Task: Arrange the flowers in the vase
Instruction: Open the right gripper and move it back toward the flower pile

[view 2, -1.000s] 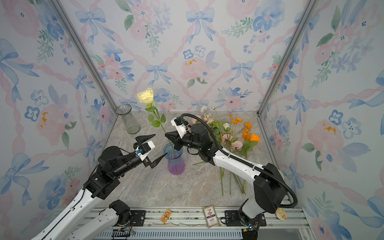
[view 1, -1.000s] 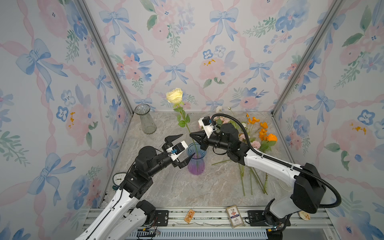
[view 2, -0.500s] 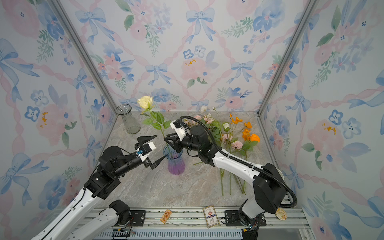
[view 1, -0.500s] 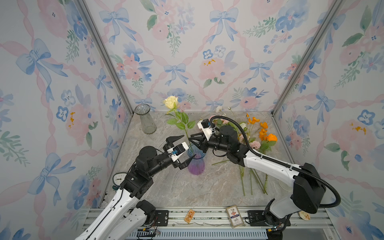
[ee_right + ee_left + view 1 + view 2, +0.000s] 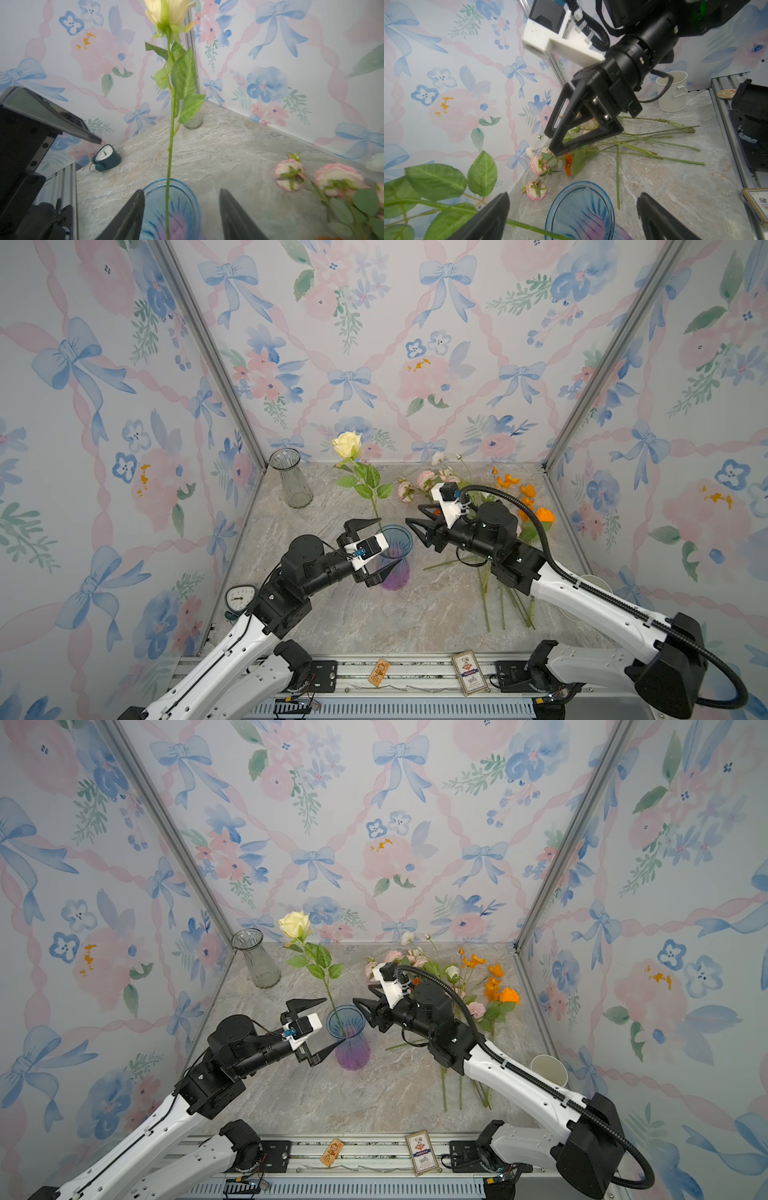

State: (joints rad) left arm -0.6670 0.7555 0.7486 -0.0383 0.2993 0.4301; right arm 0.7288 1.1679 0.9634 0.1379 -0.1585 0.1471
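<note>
The cream rose (image 5: 366, 488) stands in the blue vase (image 5: 398, 572) at mid-worktop, stem leaning far-left against the rim. The right claw (image 5: 412, 514) sits just right of the vase mouth, jaws apart, with the stem clear to the left of their tips. The left claw (image 5: 386, 544) is spread wide around the vase's left side, gripping nothing. Hazard: a move back left by the right claw can catch the stem or a leaf and drag the rose out. Hazard: the left claw's near jaw lies just beside the vase wall, so a small swing can topple the vase. The loose flowers (image 5: 543, 515) lie on the worktop (image 5: 415, 614) at right, and their crossed stems can come up together.
</note>
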